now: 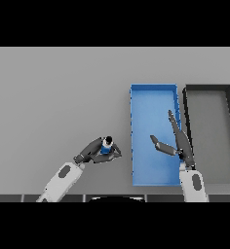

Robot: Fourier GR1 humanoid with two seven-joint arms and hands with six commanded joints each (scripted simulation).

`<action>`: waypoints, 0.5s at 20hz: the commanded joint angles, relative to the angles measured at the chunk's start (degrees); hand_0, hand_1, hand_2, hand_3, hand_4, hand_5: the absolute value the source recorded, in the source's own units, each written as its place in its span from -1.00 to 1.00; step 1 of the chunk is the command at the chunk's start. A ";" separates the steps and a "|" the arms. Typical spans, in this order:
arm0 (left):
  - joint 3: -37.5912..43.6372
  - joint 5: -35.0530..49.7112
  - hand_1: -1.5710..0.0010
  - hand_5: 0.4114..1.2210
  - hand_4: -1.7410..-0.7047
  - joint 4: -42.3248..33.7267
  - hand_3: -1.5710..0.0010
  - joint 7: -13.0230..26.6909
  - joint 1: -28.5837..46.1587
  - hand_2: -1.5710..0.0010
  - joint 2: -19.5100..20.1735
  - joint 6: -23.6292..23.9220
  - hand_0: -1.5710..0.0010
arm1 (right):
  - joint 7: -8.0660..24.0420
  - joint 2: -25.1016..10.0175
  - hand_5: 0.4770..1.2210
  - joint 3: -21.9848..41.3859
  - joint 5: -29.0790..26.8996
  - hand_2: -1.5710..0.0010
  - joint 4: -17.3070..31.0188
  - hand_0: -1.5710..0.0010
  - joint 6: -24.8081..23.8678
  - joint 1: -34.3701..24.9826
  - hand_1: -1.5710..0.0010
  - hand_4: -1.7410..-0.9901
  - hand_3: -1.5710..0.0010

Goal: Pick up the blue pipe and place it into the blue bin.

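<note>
**Table stock: one pipe in hand, two bins at your right**

Surroundings. You have a flat grey table (48, 97) before you. On its right half lies a long rectangular blue bin (136, 136) with low walls, its long side running away from you. Just beside it, further right, lies a black-walled rectangular bin (186, 104) with a grey floor, the same shape and set parallel; whether the two walls touch you cannot tell.

In the way. Your right hand (181, 144) hangs over the blue bin's right wall, fingers straight and spread wide, the thumb reaching left over the bin's floor, holding nothing. Between the pipe and the blue bin's left wall there is only bare table.

Task item. A short blue pipe (106, 147), small, with a pale band and a dark cap at its far end. It sits left of the blue bin, near its left wall but outside it. Your left hand (95, 151) is curled round it, dark fingers wrapping both sides.
</note>
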 commanded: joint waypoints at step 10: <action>1.09 -1.21 -0.97 0.98 -0.50 -5.53 -0.97 -2.95 -1.79 -0.97 -3.26 1.78 -0.96 | -0.83 -0.15 -0.80 0.45 1.65 1.00 0.84 1.00 -0.55 0.23 1.00 0.59 1.00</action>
